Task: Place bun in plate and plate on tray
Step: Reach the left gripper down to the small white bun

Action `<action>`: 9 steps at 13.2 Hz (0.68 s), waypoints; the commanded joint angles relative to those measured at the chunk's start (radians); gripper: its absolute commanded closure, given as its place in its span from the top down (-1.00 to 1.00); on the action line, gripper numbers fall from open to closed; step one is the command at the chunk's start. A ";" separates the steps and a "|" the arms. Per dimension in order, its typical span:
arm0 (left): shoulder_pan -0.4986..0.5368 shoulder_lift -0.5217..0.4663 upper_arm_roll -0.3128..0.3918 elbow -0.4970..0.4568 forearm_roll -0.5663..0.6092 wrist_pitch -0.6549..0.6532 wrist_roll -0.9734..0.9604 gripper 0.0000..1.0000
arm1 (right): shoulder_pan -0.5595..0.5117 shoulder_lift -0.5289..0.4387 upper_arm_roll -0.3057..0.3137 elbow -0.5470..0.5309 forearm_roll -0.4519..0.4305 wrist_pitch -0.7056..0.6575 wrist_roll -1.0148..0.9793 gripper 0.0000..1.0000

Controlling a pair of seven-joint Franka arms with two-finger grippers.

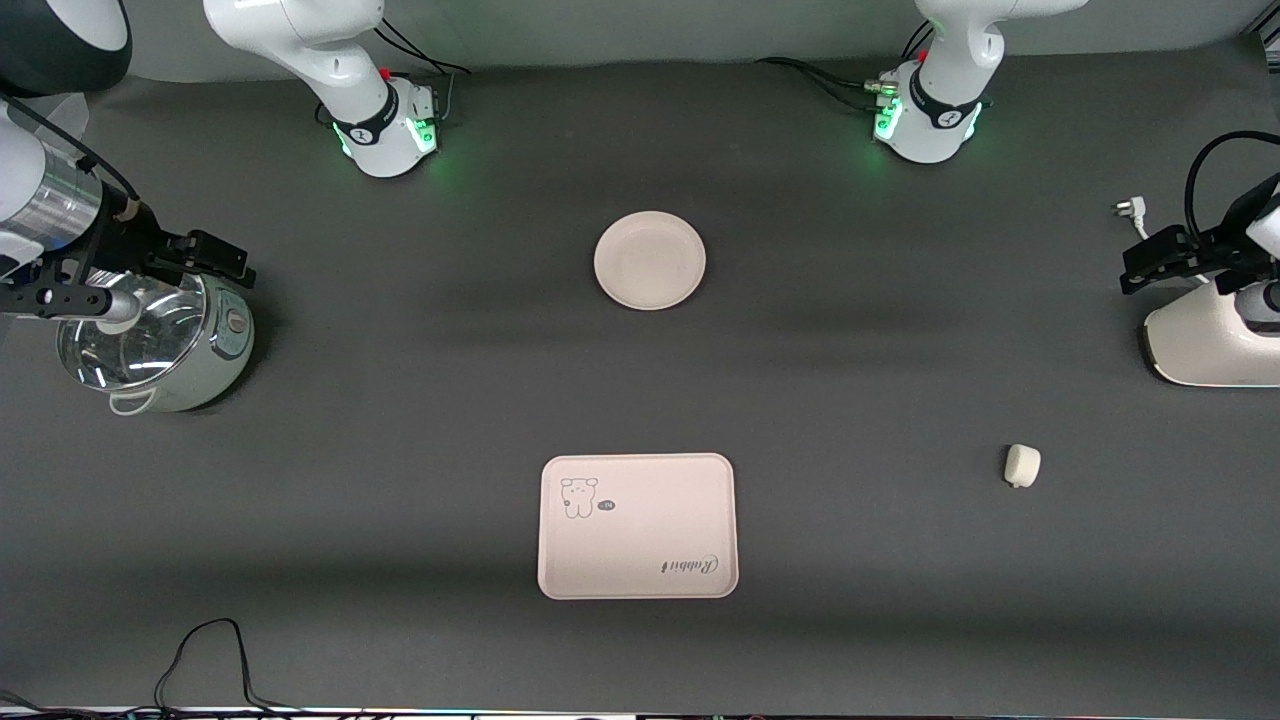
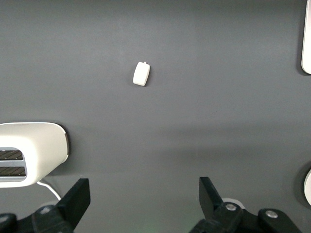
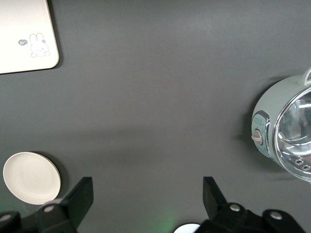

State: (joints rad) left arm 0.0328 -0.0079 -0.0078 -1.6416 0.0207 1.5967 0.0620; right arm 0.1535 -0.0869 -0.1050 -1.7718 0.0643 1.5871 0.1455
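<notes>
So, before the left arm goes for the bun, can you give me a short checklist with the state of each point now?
1. Bun free on the table, nothing touching it: ok.
2. Left gripper open: ok.
3. Left gripper over the bun: not ok; it hangs over the toaster.
4. Plate empty: ok.
5. Tray empty: ok.
6. Right gripper out of the way: ok; it waits open over the pot.
</notes>
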 commanded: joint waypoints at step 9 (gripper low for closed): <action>0.015 0.320 0.011 -0.003 0.057 0.267 0.171 1.00 | 0.011 0.039 -0.006 -0.001 -0.028 0.004 -0.018 1.00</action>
State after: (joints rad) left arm 0.0393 0.2009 0.0049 -1.6682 0.0535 1.8074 0.1683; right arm 0.1531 -0.0725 -0.1093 -1.7857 0.0400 1.5886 0.1451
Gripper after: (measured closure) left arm 0.000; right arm 0.000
